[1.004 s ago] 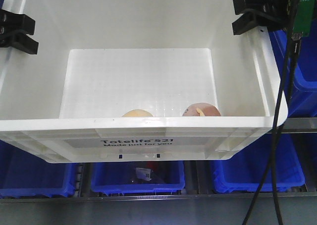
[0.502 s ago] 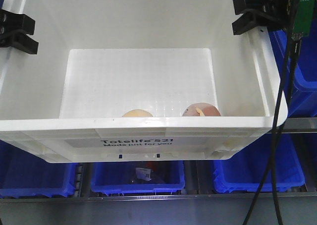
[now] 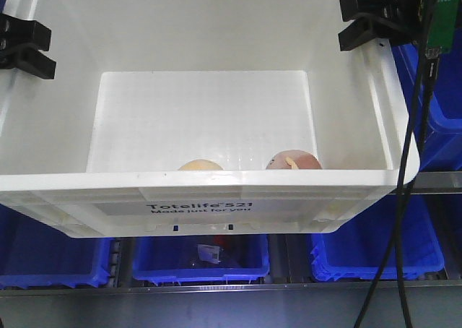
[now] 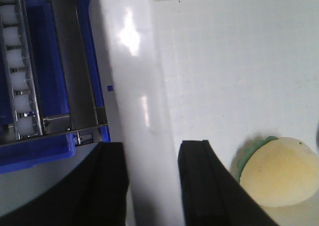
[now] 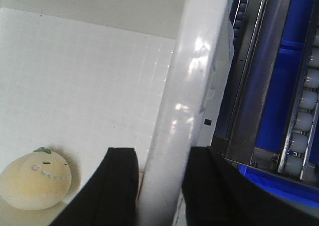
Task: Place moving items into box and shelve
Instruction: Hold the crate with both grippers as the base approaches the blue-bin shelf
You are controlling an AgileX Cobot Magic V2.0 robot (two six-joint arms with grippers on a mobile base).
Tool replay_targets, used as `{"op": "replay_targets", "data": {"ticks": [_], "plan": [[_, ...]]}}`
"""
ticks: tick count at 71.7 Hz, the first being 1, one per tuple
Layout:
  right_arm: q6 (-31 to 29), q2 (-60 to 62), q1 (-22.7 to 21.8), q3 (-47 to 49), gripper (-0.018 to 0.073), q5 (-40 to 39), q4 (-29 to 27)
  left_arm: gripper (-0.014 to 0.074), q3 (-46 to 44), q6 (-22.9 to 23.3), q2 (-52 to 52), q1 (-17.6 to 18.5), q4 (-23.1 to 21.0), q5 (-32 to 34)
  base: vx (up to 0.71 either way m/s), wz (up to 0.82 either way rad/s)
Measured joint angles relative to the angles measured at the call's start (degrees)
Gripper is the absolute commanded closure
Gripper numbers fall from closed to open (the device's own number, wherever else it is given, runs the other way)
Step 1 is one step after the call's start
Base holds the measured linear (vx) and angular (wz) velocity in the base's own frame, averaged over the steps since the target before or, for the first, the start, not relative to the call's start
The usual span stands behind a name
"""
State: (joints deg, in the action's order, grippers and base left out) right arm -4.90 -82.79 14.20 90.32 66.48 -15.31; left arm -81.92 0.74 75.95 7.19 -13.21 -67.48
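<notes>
White plastic crate with ribbed rim is carried between both pincers: left pincer and right pincer each clamp a side wall, keeping it level. Cream-tan lump and reddish-brown lump lie inside, above blue bins.

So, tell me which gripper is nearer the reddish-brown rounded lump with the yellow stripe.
Right. The right gripper clamps the white plastic crate wall on the reddish-brown lump side; the left gripper clamps the opposite wall.

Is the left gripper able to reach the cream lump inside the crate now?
Probably not: the left gripper is clamped on the white crate's side wall, so it is occupied. The cream lump lies inside, nothing covering it.
</notes>
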Motion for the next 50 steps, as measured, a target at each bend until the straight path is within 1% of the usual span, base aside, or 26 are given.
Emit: {"op": "replay_targets", "data": {"ticks": [50], "plan": [[0.0, -0.2, 0.0, 0.0, 0.0571, -1.0, 0.0, 0.0623, 0.0, 0.0, 0.0, 0.0, 0.1, 0.1, 0.00, 0.00]]}}
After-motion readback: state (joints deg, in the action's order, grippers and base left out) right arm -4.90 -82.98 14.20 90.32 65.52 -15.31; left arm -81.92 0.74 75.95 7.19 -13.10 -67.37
